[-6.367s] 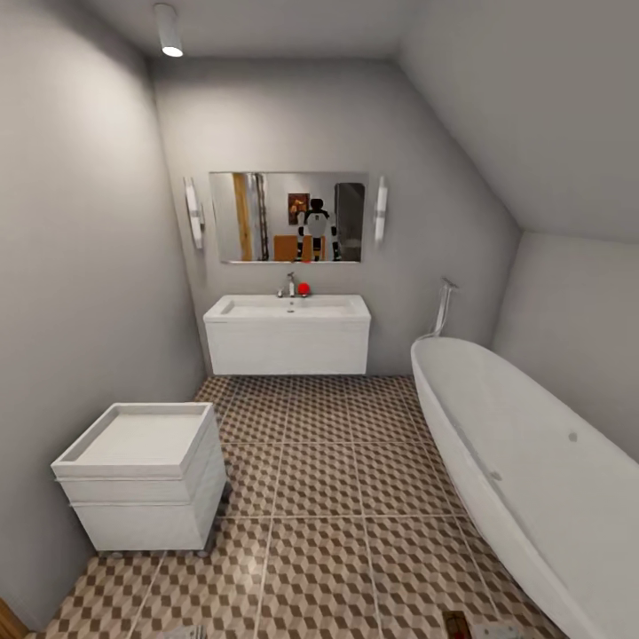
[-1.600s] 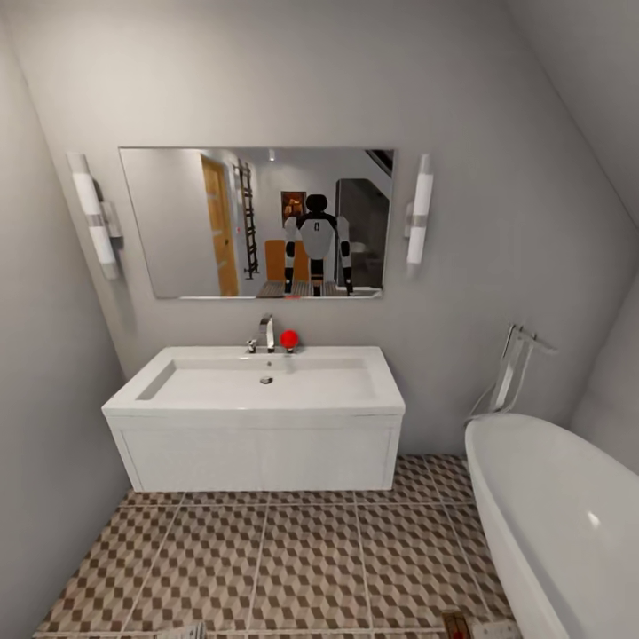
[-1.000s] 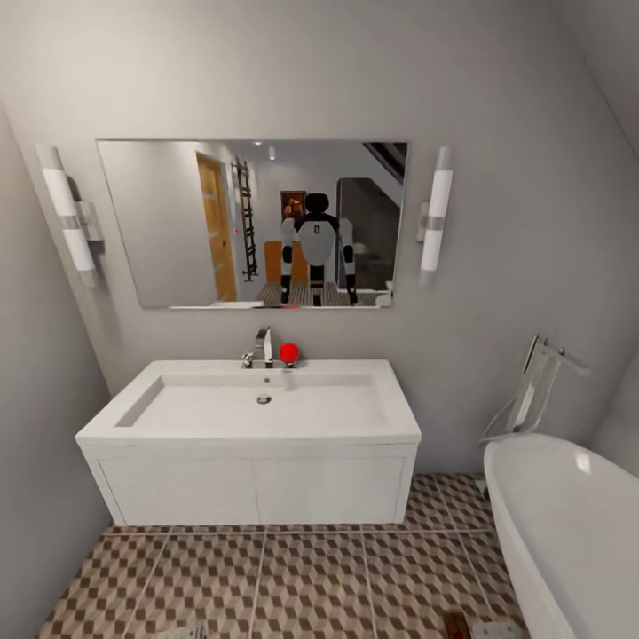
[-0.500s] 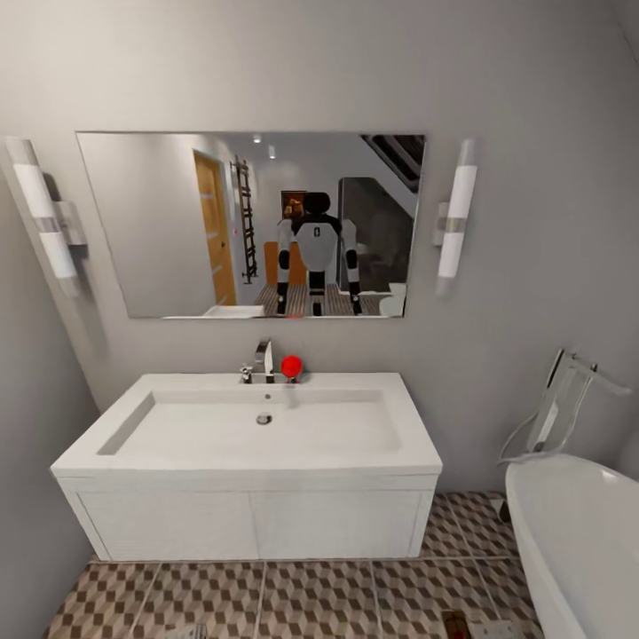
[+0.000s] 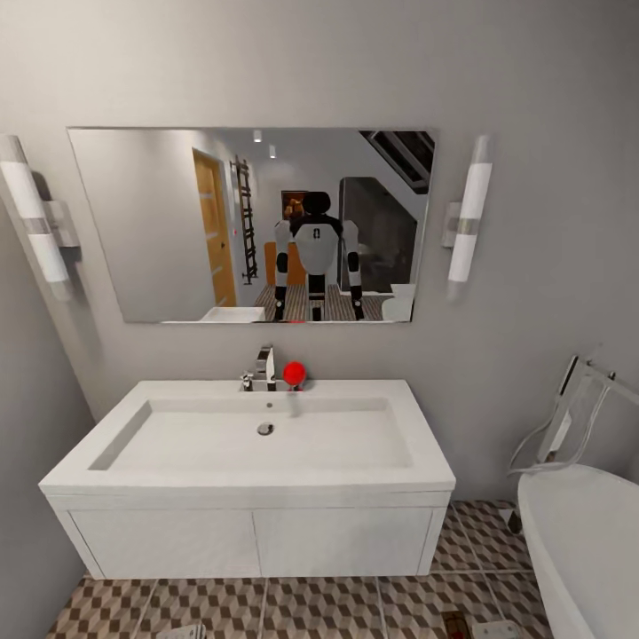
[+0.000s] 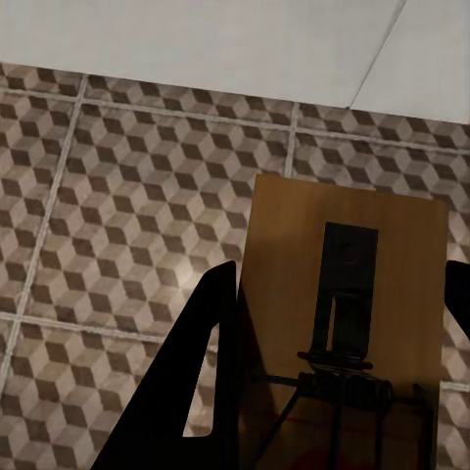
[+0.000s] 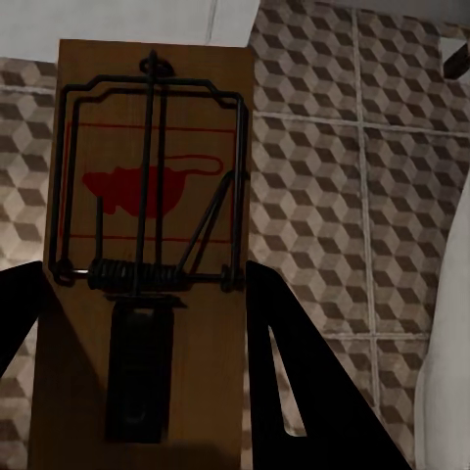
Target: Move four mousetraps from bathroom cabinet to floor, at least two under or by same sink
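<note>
The white wall-hung bathroom sink [image 5: 253,466] with a chrome faucet [image 5: 264,364] stands straight ahead above the cube-patterned bathroom floor [image 5: 319,608]. In the left wrist view my left gripper [image 6: 343,279] is shut on a brown mousetrap [image 6: 377,264], held over the floor tiles [image 6: 117,196] near the sink's white front [image 6: 196,39]. My right gripper [image 7: 147,274] is shut on another mousetrap [image 7: 196,108] with a red mouse print; the tiles [image 7: 343,147] lie below it. A brown edge of that mousetrap [image 5: 455,624] shows at the head view's lower rim. The cabinet is out of view.
A white bathtub [image 5: 590,541] with a chrome fitting [image 5: 568,417] takes the right side; its rim [image 7: 446,343] lies close to my right gripper. A mirror [image 5: 253,222] with two wall lamps hangs over the sink. A red ball [image 5: 294,373] sits by the faucet. Grey walls close in at the left.
The camera has come closer to the sink, which now looms larger and lower in the picture. The small white drawer unit has passed out of the picture. Both traps stay held.
</note>
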